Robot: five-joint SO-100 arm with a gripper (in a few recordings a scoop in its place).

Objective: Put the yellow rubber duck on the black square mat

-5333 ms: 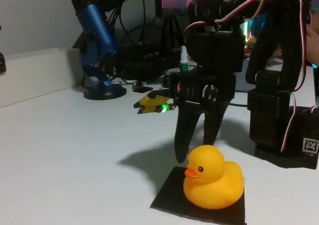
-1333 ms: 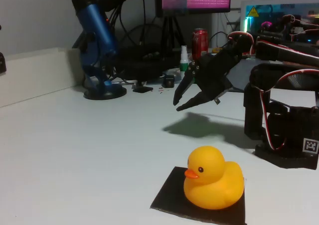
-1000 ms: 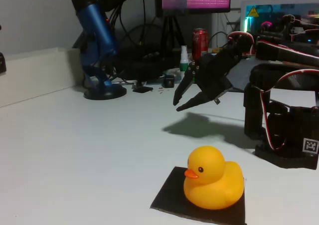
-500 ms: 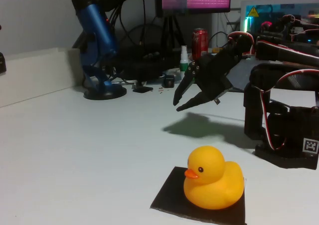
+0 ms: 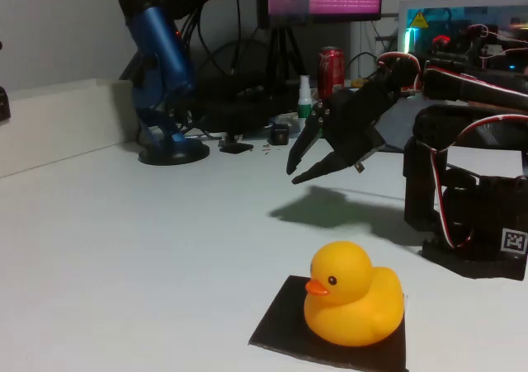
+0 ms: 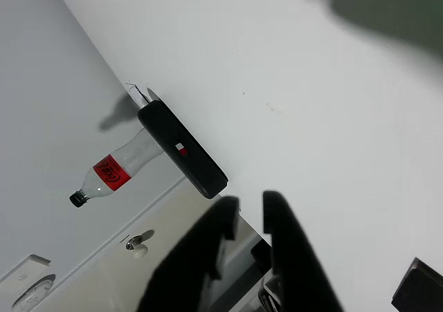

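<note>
The yellow rubber duck (image 5: 355, 304) sits upright on the black square mat (image 5: 279, 322) at the front of the white table, beak to the left. My black gripper (image 5: 293, 175) hangs in the air behind the duck, well apart from it, fingers pointing down-left. The fingers hold nothing and their tips are only a narrow gap apart. In the wrist view the gripper (image 6: 249, 203) has the same slim gap, over bare white table.
The arm's base (image 5: 470, 223) stands at the right. A blue microphone (image 5: 161, 67), a red can (image 5: 332, 63) and cables crowd the back edge. The wrist view holds a flat black object (image 6: 183, 153) and a cola bottle (image 6: 111, 173).
Since 5.3 s ago my gripper has let the duck stand alone on the mat, narrowed and pulled back. Over the last second nothing has moved.
</note>
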